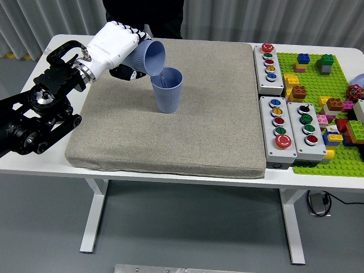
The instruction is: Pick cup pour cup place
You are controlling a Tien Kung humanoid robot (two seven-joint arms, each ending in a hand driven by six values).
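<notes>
A blue cup (168,91) stands upright on the grey mat (170,136), left of its middle. My left hand (122,51), white with a black arm, is shut on a second blue cup (149,57). That cup is tipped on its side, with its mouth facing right and down, and its lip is just above the standing cup's rim. A thin stream seems to run from it into the standing cup. My right hand is out of view.
Three button boxes (272,61) (278,129) (307,129) line the mat's right edge. A green baseplate (318,159) with several loose bricks fills the table's right end. A person in dark clothes (142,14) stands behind the table's far edge.
</notes>
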